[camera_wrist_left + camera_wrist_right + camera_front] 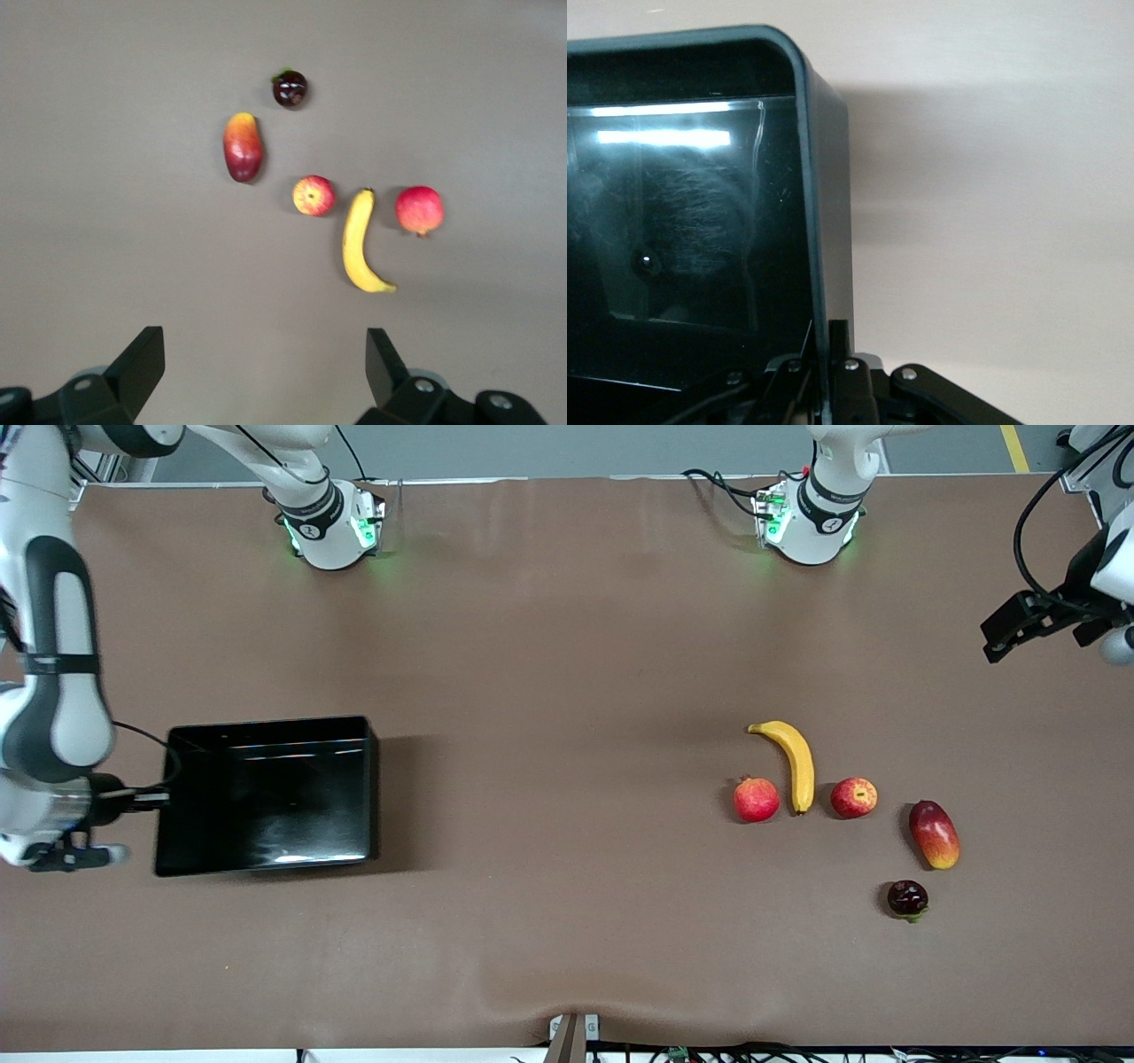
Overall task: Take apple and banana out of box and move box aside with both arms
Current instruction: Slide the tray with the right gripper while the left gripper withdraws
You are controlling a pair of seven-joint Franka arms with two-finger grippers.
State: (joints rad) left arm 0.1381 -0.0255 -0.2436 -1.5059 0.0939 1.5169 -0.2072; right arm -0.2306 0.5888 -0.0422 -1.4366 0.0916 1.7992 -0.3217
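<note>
Box (266,793): empty, rigid, glossy, probably light and slippery. Right hand (824,372) pinches its end wall. Left hand (266,376) open, well away over bare tabletop (567,646).

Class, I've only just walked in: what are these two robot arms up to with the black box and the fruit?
The right gripper is shut on the wall of the empty black box at the right arm's end of the table. The banana and apple lie out on the table toward the left arm's end, beside a pomegranate, a mango and a small dark fruit. The left gripper hangs open, holding nothing.
</note>
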